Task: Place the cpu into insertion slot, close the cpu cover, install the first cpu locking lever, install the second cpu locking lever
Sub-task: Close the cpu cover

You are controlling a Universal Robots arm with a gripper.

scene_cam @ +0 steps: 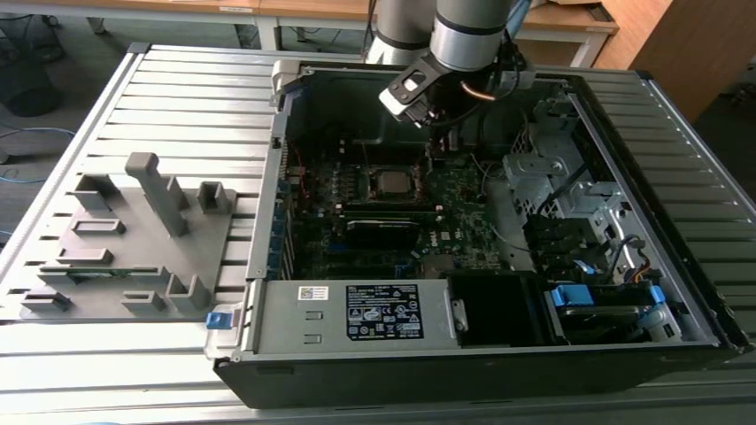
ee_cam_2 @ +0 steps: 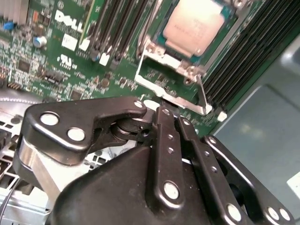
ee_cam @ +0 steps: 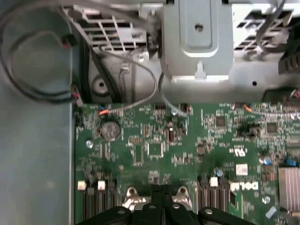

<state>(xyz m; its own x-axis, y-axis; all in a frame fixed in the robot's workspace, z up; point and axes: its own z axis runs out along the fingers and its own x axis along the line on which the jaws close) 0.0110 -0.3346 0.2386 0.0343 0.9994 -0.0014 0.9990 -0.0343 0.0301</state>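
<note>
Currently, the tool (ee_cam_2: pixel 161 108) reaches down into the open computer case (scene_cam: pixel 269 177), which lies on the slatted metal tabletop (scene_cam: pixel 177 106). In both wrist views the black fingers (ee_cam: pixel 157 206) are clenched tip against tip, with nothing visible between them.

The cpu (ee_cam_2: pixel 197 23) is seated flat in the insertion slot (ee_cam_2: pixel 158 41), its pale metal face turned up. In the exterior view the cpu sits near the middle of the green motherboard (ee_cam: pixel 154 150), just below the arm's tip.

The cpu cover (ee_cam_2: pixel 173 96) is not closed. The silvery frame stands swung away from the slot, hinged at the slot's edge, and green board shows through its square window. The fingertips are at the free edge of the cover; contact cannot be confirmed.

Long black memory slots (ee_cam_2: pixel 117 28) run on both sides of the insertion slot. A round coin cell (ee_cam: pixel 110 130) sits on the motherboard near the case wall.

A grey moulded fixture (scene_cam: pixel 130 230) rests on the tabletop at the exterior view's left, well apart from the tool.
</note>
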